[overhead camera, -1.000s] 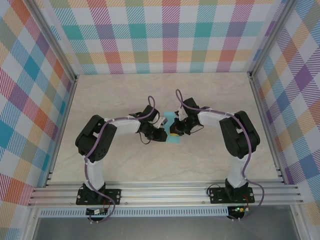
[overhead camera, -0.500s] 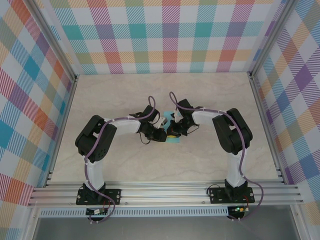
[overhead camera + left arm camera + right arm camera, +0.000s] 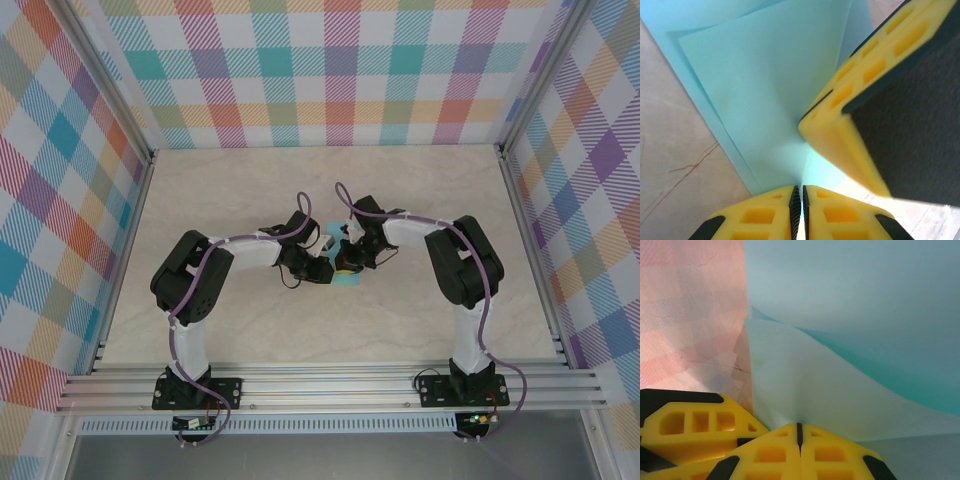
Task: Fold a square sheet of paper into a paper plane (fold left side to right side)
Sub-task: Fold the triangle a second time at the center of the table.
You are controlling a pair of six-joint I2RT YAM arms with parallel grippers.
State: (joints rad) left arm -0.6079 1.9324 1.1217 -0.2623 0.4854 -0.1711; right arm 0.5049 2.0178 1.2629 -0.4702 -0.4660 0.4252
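Observation:
The square sheet of paper is turquoise and lies folded into a narrow strip at the table's middle, mostly hidden under both grippers. My left gripper and right gripper meet over it, nearly touching. In the left wrist view the left gripper is shut on the near edge of the layered paper, with a right gripper finger close on the right. In the right wrist view the right gripper is shut on a raised flap of the paper, with a left gripper finger beside it.
The beige marble-patterned table spreads all round the paper. Checked walls enclose the back and sides. An aluminium rail carrying both arm bases runs along the near edge.
The right arm has swung its elbow to the left, bringing its gripper closer against the left gripper over the paper. The left arm has hardly moved.

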